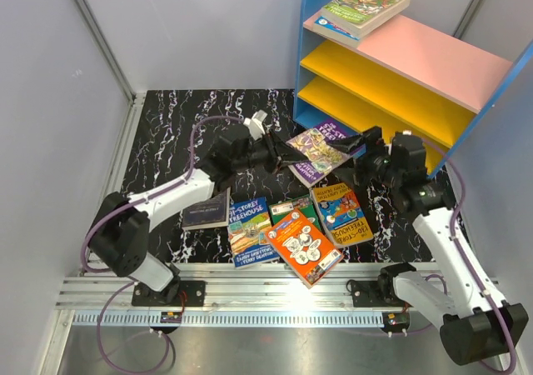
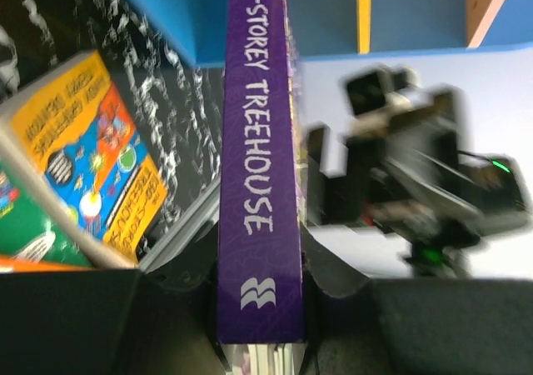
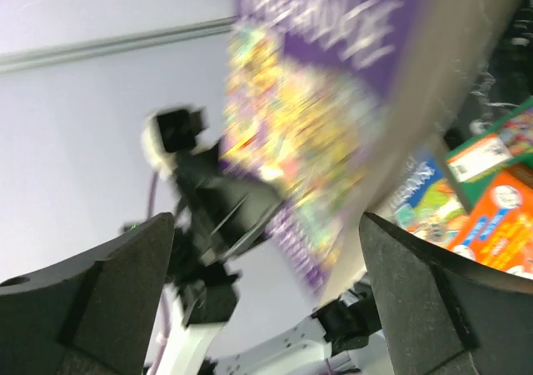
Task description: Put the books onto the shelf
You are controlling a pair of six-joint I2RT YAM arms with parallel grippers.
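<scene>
We judge that the step in hand is the passing of one book from arm to arm. The thin purple paperback book (image 1: 317, 152) with "Treehouse" on its spine is in the air above the black marbled tabletop (image 1: 166, 133), just in front of the blue-framed slanted shelf (image 1: 433, 54) with its pink top board and two yellow boards. The left claw (image 1: 281, 155) is closed narrowly on this book: in the left wrist view its fingers press both covers beside the spine. The right claw (image 1: 353, 147) stands wide, and in its own wrist view the book lies beyond the fingers, touching neither as far as we can tell. A green paperback book lies on the pink board. Several others, among them an orange book (image 1: 306, 246) and a dark brown book (image 1: 208, 211), lie flat on the tabletop near the arm bases. In our opinion the next move calls for the right arm to draw clear, and then for the left arm to carry the book to a board and to release it only when it rests there.
</scene>
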